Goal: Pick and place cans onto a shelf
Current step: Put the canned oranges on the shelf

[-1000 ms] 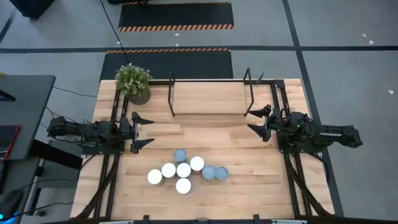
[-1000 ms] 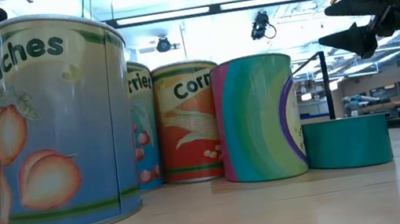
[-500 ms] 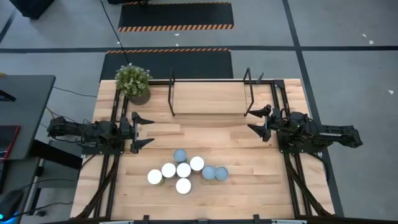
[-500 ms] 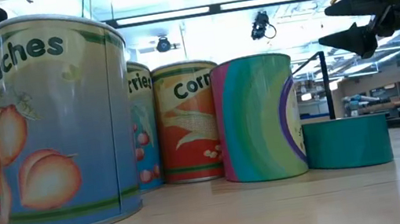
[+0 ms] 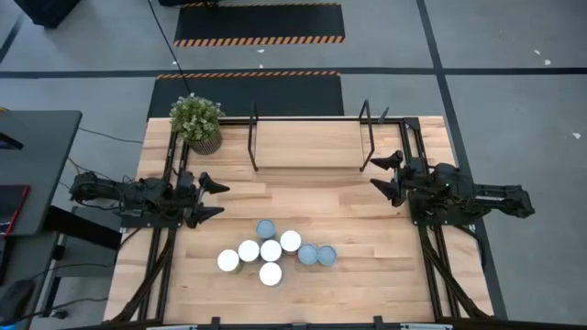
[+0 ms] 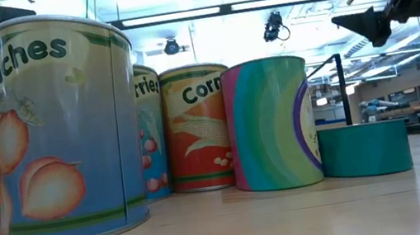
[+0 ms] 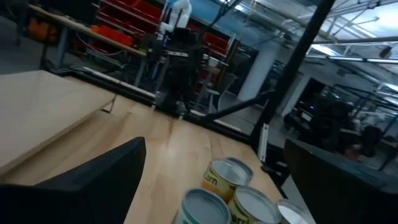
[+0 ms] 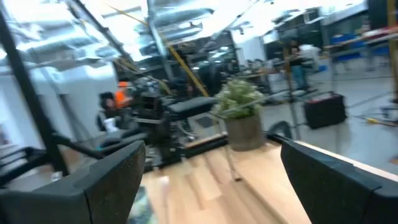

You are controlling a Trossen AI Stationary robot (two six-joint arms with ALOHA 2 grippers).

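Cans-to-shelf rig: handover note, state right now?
Left gripper: open, empty, above the table's left side.
Right gripper: open, empty, at the right side near the shelf's right end frame.
Cans: all eight clustered on the table's front-centre, upright, some touching; none held.
Shelf: at the back of the table, nothing on it; potted plant beside its left end.
Done: no can placed.
Left: pick and shelve all eight.
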